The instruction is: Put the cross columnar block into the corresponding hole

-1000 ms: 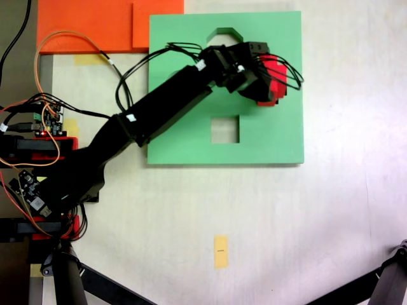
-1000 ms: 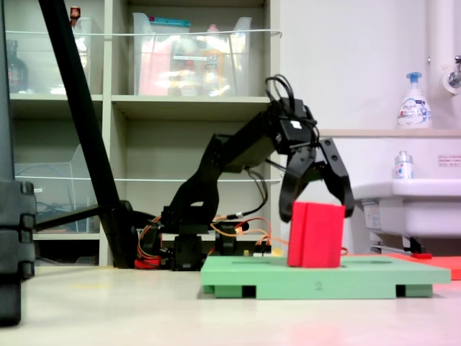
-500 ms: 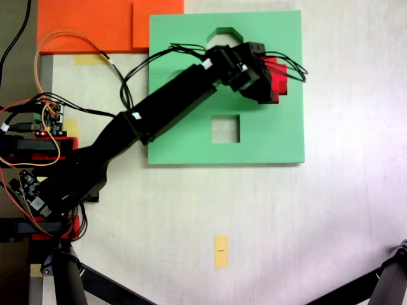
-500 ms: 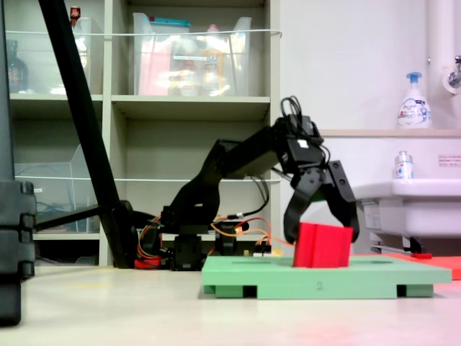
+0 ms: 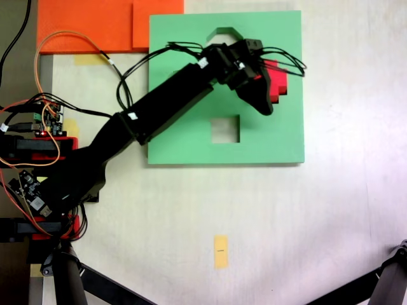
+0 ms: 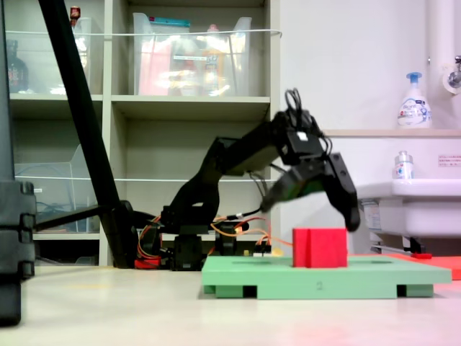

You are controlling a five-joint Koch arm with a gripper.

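The end effector [image 6: 310, 209] hung released, jaws spread wide, above the cross columnar block [image 6: 320, 248], gripping nothing. The block stood sunk partway into the green board [image 6: 324, 277], right of centre in the second exterior view. In the first exterior view it [image 5: 276, 81] sat near the board's [image 5: 184, 127] upper right, partly under the arm.

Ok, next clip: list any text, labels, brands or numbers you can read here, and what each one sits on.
"2": on the front edge of the green board, in the second exterior view.
Label on the pump bottle on the ledge: too blurred to read.
Red-lettered sign on the wall at the second exterior view's right: too small to read.
First exterior view: no legible text.
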